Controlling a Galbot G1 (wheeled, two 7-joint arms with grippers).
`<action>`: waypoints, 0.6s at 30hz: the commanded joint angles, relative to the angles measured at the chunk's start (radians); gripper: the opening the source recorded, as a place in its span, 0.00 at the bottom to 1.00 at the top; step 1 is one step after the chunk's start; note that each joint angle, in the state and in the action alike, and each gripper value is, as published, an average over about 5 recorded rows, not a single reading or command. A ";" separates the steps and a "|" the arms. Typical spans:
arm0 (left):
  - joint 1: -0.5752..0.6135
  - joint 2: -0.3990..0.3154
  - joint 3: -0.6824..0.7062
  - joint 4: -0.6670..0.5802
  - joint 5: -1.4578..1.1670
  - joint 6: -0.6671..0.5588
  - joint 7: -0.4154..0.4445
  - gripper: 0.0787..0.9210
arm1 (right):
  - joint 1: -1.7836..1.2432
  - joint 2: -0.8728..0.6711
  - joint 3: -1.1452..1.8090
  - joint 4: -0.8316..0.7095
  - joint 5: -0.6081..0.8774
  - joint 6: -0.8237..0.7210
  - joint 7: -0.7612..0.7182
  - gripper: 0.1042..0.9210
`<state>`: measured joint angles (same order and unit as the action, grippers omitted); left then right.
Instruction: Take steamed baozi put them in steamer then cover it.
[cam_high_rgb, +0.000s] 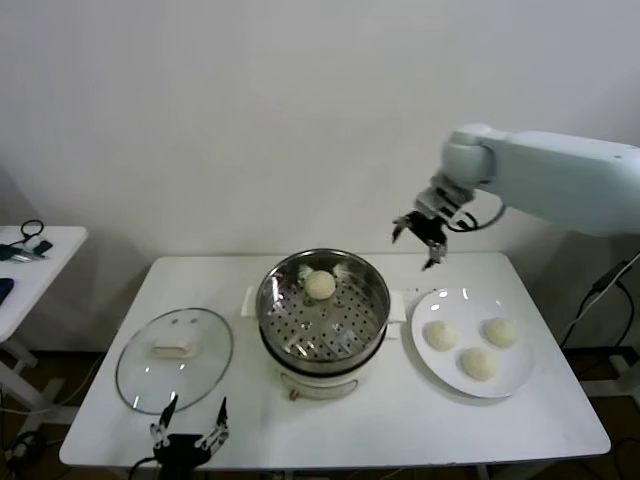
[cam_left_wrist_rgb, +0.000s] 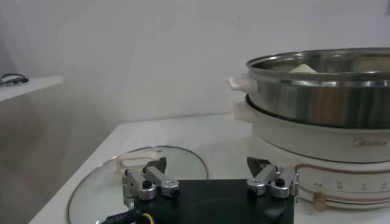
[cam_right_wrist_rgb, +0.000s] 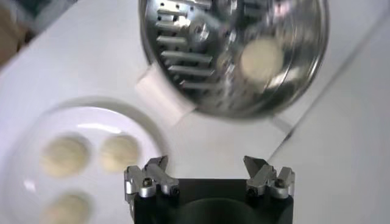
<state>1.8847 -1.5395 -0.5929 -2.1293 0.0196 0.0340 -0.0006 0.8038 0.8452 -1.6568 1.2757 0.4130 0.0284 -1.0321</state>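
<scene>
The white tabletop (cam_high_rgb: 380, 430) carries three groups of items. At centre stands the steamer (cam_high_rgb: 322, 310), a shiny steel pot with a perforated insert on a white electric base. One steamed baozi (cam_high_rgb: 320, 285) lies inside it, on the insert toward the far rim. No lid is on the pot.

To the robot's right of the steamer, just beside its side handle, sits a flat white plate (cam_high_rgb: 445, 377). Three further baozi rest on it: one nearest the steamer (cam_high_rgb: 440, 335), one toward the far right (cam_high_rgb: 500, 331), and one nearer the front edge (cam_high_rgb: 477, 363). They lie close together but apart from one another.

To the robot's left of the steamer the cover (cam_high_rgb: 174, 359) lies flat on the tabletop, its cream handle facing up, separate from the pot.

The right end effector (cam_high_rgb: 426, 243) hangs in the air above the far side of the tabletop, between the steamer and the plate. Its fingers stand spread wide and hold nothing, as the right wrist view confirms.

The left end effector (cam_high_rgb: 190, 428) sits low at the front edge of the tabletop, just in front of the cover. Its fingers are likewise spread apart and empty.
</scene>
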 joint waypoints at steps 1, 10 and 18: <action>-0.003 0.003 0.000 0.004 -0.003 0.001 0.001 0.88 | -0.221 -0.222 0.056 0.091 0.060 -0.322 0.064 0.88; 0.002 0.000 -0.004 0.003 -0.003 -0.004 0.000 0.88 | -0.465 -0.117 0.240 -0.076 -0.086 -0.328 0.094 0.88; 0.008 -0.004 -0.004 0.009 0.004 -0.014 -0.004 0.88 | -0.591 -0.037 0.349 -0.174 -0.162 -0.328 0.123 0.88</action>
<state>1.8927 -1.5432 -0.5970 -2.1220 0.0209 0.0208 -0.0047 0.4004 0.7726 -1.4372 1.1929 0.3260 -0.2406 -0.9391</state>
